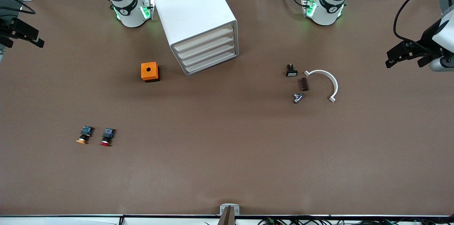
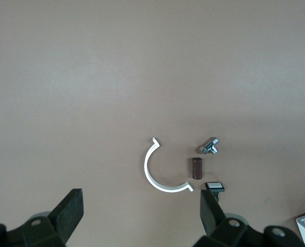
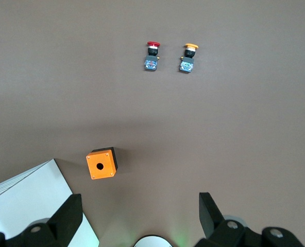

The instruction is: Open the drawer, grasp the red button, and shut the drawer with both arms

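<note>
The white drawer cabinet (image 1: 198,22) stands between the two arm bases, and all its drawers (image 1: 207,51) are pushed in. The button (image 1: 107,136) (image 3: 152,56), red cap, black body, blue back, lies on the brown table toward the right arm's end, nearer the front camera than the cabinet. My right gripper (image 1: 37,39) (image 3: 140,218) hangs open and empty over the right arm's end of the table. High over the left arm's end, my left gripper (image 1: 390,59) (image 2: 140,216) is also open with nothing between its fingers.
An orange-capped button (image 1: 85,135) (image 3: 187,57) lies beside the red one. An orange box with a hole (image 1: 150,71) (image 3: 102,163) sits beside the cabinet. Toward the left arm's end lie a white arc (image 1: 324,83) (image 2: 160,172), a black switch (image 1: 291,70), a brown piece (image 1: 304,84) and a metal bolt (image 1: 298,97).
</note>
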You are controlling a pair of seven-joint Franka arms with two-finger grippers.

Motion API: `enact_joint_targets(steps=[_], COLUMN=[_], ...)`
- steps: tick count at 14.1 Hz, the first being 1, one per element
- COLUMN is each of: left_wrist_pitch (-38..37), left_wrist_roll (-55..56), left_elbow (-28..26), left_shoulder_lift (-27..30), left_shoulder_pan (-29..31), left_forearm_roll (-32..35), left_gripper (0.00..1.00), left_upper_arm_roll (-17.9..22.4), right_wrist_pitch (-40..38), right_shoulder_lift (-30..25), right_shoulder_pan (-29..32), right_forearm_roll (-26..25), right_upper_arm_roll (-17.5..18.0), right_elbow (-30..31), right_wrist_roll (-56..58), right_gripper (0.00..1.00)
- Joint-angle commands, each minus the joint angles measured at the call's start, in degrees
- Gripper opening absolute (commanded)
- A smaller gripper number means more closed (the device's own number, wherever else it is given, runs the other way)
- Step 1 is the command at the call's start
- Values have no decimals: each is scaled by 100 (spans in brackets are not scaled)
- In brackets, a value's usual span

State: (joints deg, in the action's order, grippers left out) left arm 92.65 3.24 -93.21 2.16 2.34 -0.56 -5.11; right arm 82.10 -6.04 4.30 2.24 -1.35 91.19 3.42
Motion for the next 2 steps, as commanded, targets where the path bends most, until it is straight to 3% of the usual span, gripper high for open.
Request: enact_joint_targets(steps=[1,2], left_wrist_pitch=[-124,-124], left_wrist_roll=[-43,-43], left_elbow=[162,162], left_shoulder_lift=[-66,-75], left_shoulder_pan=[-23,-23], left_forearm_roll=[100,100], left_gripper=[100,100], left_upper_arm_roll=[-16,-16], right_wrist_pitch=[52,52], right_shoulder_lift=[-143,-143], right_shoulder_pan=[0,0], right_forearm_roll=[66,66], right_upper_arm_roll=[-23,-23], right_elbow=[162,162], right_wrist_roll=[27,27], right_gripper=[100,100])
